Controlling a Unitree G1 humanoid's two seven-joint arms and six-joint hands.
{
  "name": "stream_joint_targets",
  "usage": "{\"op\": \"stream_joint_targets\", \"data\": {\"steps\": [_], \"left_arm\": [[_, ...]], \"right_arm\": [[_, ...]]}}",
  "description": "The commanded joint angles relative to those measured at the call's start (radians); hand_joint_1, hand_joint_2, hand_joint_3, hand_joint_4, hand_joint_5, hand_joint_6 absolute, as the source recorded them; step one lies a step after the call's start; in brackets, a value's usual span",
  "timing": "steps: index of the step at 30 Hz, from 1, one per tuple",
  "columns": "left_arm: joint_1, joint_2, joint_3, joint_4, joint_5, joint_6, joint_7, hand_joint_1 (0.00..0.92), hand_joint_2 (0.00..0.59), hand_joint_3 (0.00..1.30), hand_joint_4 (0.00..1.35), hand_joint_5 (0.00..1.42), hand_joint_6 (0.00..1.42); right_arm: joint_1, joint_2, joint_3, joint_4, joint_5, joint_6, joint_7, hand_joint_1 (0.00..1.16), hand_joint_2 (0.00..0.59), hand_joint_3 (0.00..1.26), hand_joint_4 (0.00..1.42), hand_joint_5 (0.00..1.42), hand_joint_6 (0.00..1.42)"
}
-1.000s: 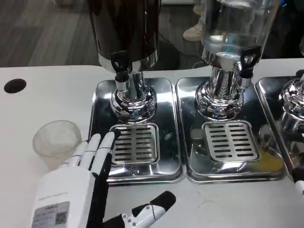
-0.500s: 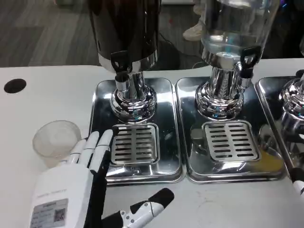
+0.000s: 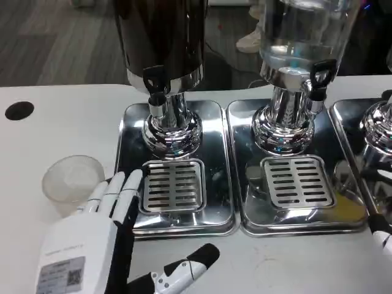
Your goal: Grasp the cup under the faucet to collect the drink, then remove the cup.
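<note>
Reaching: my left hand (image 3: 92,239) lies low on the table (image 3: 55,122), white back up, holding nothing.
Left fingers: my fingers (image 3: 119,190) are stretched forward and a little apart, tips at the near left corner of the left tray (image 3: 211,116); my thumb (image 3: 187,269) sticks out to the right across the table, well clear of them.
Cup: the cup (image 3: 72,182) stands upright on the table just beside my fingers, on their left. It is clear plastic and looks frosted inside. I cannot tell whether my outermost finger touches its wall. It is off the tray, left of the grate (image 3: 173,185), not under the faucet (image 3: 155,86).
Faucet: its black tap juts from the dark dispenser (image 3: 162,37), above the chrome pedestal (image 3: 171,128) that stands on the left tray behind the grate.
Right hand: a bit of my right hand (image 3: 381,231) shows at the right edge, by the near corner of the middle tray (image 3: 245,202); I cannot tell how its fingers lie.
Middle tray: it carries a clear dispenser (image 3: 303,37) with its own black tap (image 3: 320,76) and a second grate (image 3: 297,182).
Far right: a third tray (image 3: 349,116) with another chrome base (image 3: 380,125) sits at the edge.
Table: a dark round hole (image 3: 19,110) is at the far left.
</note>
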Motion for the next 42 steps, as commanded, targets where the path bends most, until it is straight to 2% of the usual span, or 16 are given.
{"op": "stream_joint_targets", "data": {"steps": [1,3,6,13,18,20,28,35,42], "left_arm": [[-0.004,-0.014,0.037,-0.014,-0.007,0.029,-0.004,0.0,0.062,0.11,0.0,0.09,0.24],[-0.012,-0.02,0.059,-0.021,-0.012,0.043,-0.013,0.0,0.059,0.1,0.0,0.09,0.24],[-0.058,-0.026,0.13,-0.024,-0.042,0.087,-0.048,0.0,0.051,0.1,0.0,0.1,0.25],[-0.149,-0.019,0.247,-0.006,-0.092,0.162,-0.114,0.0,0.042,0.1,0.02,0.16,0.33],[-0.279,0.006,0.347,0.074,-0.108,0.264,-0.185,0.0,0.041,0.11,0.03,0.22,0.42],[-0.322,0.021,0.367,0.105,-0.104,0.296,-0.204,0.007,0.039,0.11,0.03,0.23,0.45],[-0.473,0.084,0.362,0.255,-0.058,0.4,-0.237,0.025,0.045,0.13,0.05,0.3,0.55],[-0.566,0.124,0.316,0.335,-0.021,0.451,-0.245,0.063,0.05,0.14,0.08,0.37,0.64],[-0.636,0.147,0.248,0.415,0.025,0.489,-0.242,0.2,0.057,0.15,0.1,0.42,0.69]], "right_arm": [[0.002,-0.005,-0.002,0.004,-0.002,-0.009,-0.004,0.43,0.388,0.25,0.12,0.05,0.0],[0.006,-0.004,0.0,0.01,0.002,-0.014,-0.004,0.43,0.388,0.25,0.12,0.05,0.0],[0.016,0.0,0.001,0.022,0.015,-0.028,-0.003,0.43,0.388,0.26,0.12,0.05,0.0],[0.035,-0.002,0.002,0.048,0.038,-0.06,0.0,0.43,0.388,0.26,0.12,0.05,0.0],[0.051,-0.001,0.008,0.054,0.051,-0.083,0.007,0.43,0.388,0.26,0.13,0.05,0.0],[0.06,0.002,0.015,0.052,0.054,-0.092,0.01,0.43,0.388,0.26,0.14,0.05,0.0],[0.098,0.004,0.035,0.027,0.07,-0.119,0.023,0.43,0.388,0.26,0.15,0.06,0.0],[0.115,0.008,0.039,0.027,0.08,-0.126,0.03,0.43,0.396,0.26,0.15,0.06,0.0],[0.124,-0.001,0.028,0.05,0.098,-0.147,0.039,0.44,0.401,0.26,0.16,0.06,0.0]]}}
